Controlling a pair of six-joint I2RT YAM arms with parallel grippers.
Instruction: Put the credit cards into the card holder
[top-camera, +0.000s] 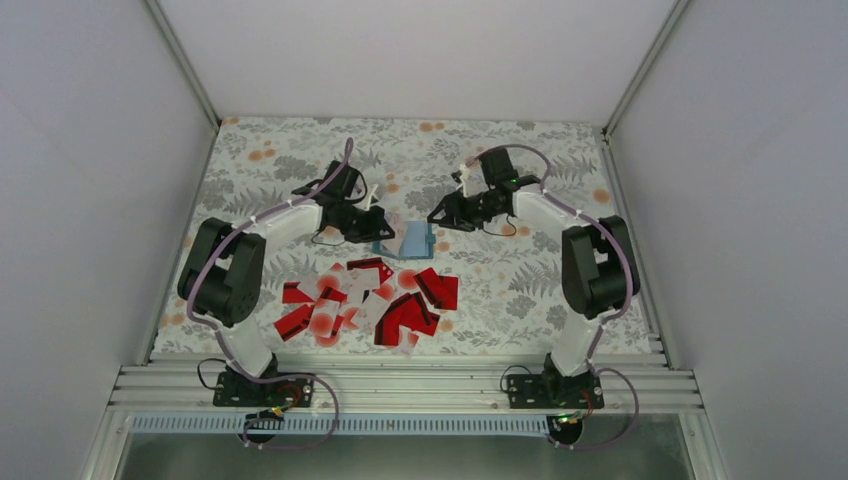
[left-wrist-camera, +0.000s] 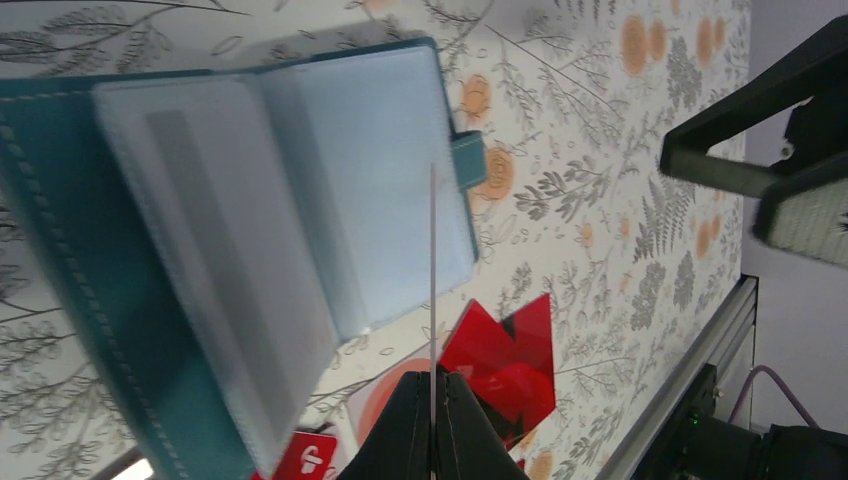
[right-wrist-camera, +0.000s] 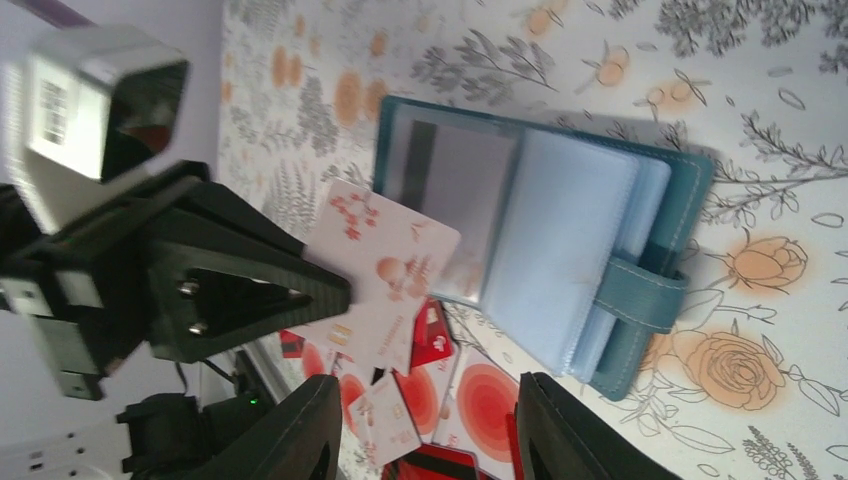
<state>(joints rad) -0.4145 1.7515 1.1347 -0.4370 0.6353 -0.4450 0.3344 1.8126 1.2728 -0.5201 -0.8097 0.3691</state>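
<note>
Card (right-wrist-camera: 385, 250) pinched in left gripper (left-wrist-camera: 432, 382) hangs over open card holder (left-wrist-camera: 370, 150); right gripper (right-wrist-camera: 428, 388) gapes.

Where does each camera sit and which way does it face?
Top: overhead, behind the robot, looking down at the table, loose cards and card holder; left arm and right arm show.
Left wrist: on the left arm, looking along the left gripper, shut on a white card edge-on, toward the open card holder.
Right wrist: on the right arm, looking past the open right gripper at the card holder.
Shared: both wrist views show the card holder and the other gripper.
</note>
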